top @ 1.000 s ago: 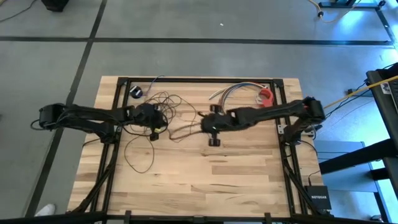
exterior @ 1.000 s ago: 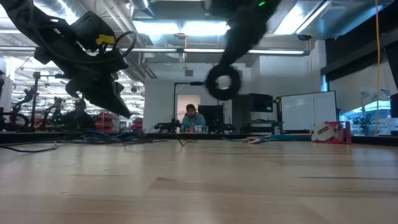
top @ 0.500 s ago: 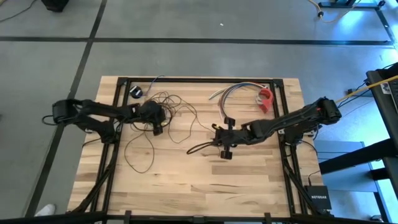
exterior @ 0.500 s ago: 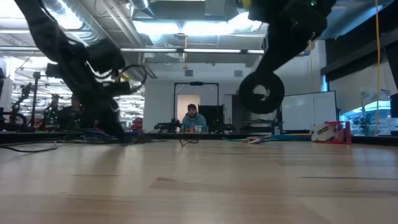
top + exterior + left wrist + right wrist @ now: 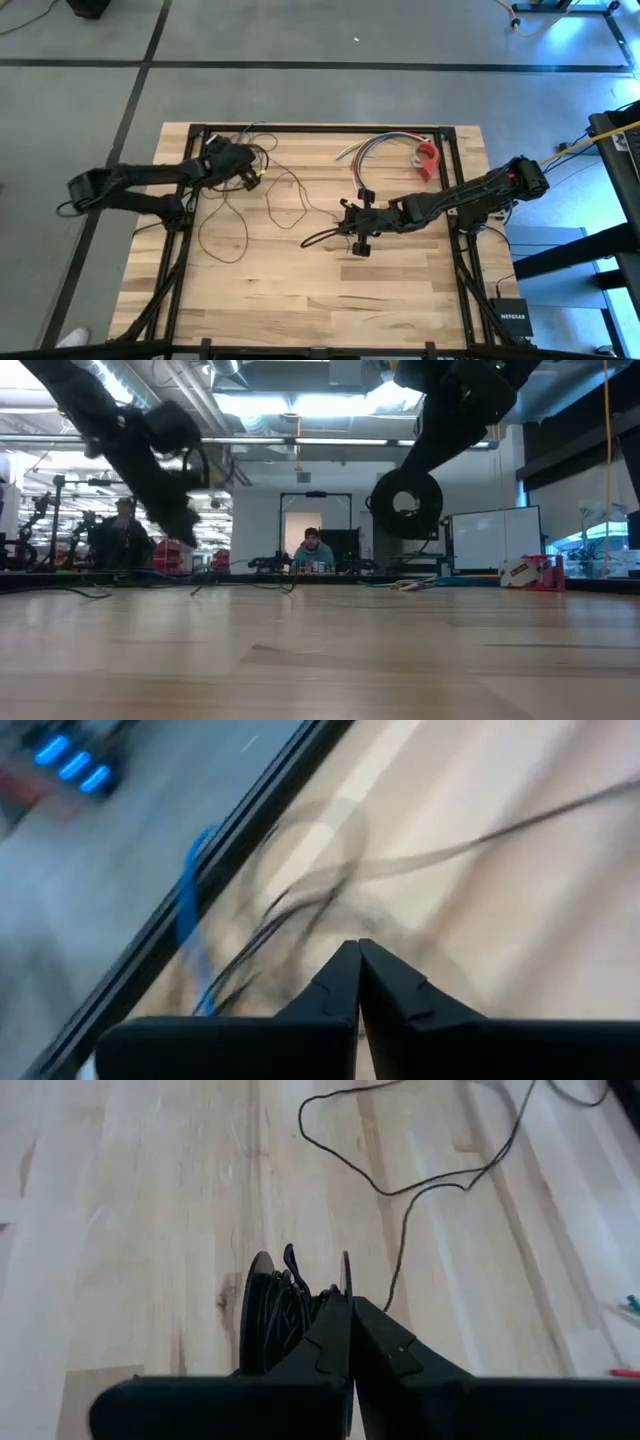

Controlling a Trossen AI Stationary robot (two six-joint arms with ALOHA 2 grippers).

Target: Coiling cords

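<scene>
The cord is a thin dark wire lying in loose loops [image 5: 285, 200] over the left half of the wooden table, with a wide loop [image 5: 218, 232] nearer the front. My left gripper [image 5: 252, 172] is at the table's far left corner, shut, in a tangle of the cord's strands [image 5: 290, 905]. My right gripper [image 5: 352, 230] hangs over the middle of the table, shut on a wound coil of the cord [image 5: 272, 1315]. That coil shows as a dark ring [image 5: 405, 503] in the low view. A strand [image 5: 400, 1185] trails from the coil across the boards. My left gripper has its shut fingertips [image 5: 345, 965] in the cord's tangled strands [image 5: 318, 910], slanting down toward the far edge. Blur hides which strand it has and how. My right gripper pinches the coil's thin side rim between its two fingers, slanting down. The coil stands on edge, lifted clear of the table.
A short bundle of multicoloured wires [image 5: 375, 147] and a red object [image 5: 428, 155] lie at the far right. A black frame [image 5: 320, 128] runs along the table's edges. A yellow cable [image 5: 565, 152] hangs off the right side. Bare boards [image 5: 300, 300] lie toward the near edge.
My left gripper has swung toward the far left corner, turning as it went. The cord's tangle and front loop have slid that way with it. My right gripper first went down and toward the near edge with the coil, then stayed still.
</scene>
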